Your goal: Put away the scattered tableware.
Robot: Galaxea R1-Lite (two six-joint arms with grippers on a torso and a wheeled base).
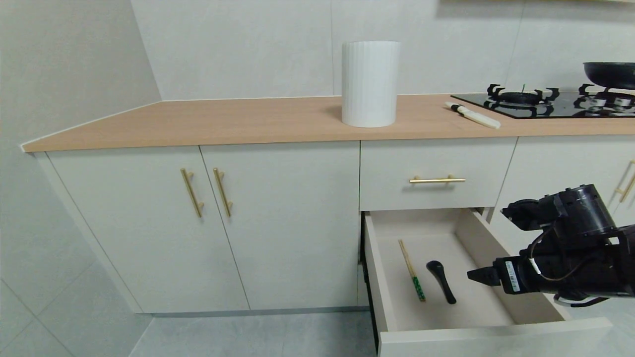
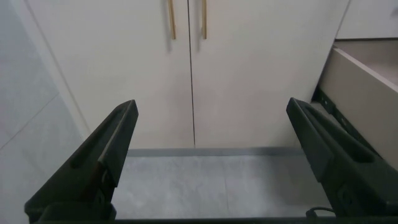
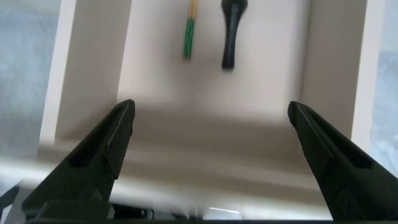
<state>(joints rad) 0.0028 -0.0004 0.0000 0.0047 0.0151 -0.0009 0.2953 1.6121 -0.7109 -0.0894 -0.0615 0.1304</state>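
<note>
1. Room: kitchen corner with pale tiled walls and a grey tile floor (image 1: 223,337).
2. Wood-look counter (image 1: 223,121) runs along the far wall. White ribbed canister (image 1: 370,84) stands upright mid-counter. To its right a cream knife (image 1: 473,115) lies flat, just beside the black hob (image 1: 545,104). A dark pan (image 1: 610,74) sits on the far-right burner.
3. Under the counter: two cupboard doors (image 1: 208,228) at left w/ gold bar handles. To their right, a shut top drawer (image 1: 437,163) w/ a gold handle.
4. Below that, the drawer (image 1: 382,277) is pulled out, pale inside.
5. Tableware in the drawer: chopsticks (image 1: 412,270), green-tipped, lying as a pair on the left. Black spoon (image 1: 440,280) is just to their right, not touching. Both lie roughly front to back.
6. R gripper (image 1: 486,245) hangs over the drawer's right side, near its front. Jaws are wide apart, holding nothing.
7. L gripper (image 2: 211,162) sits low in front of the cupboard doors, above the floor. Jaws are wide apart and empty.
</note>
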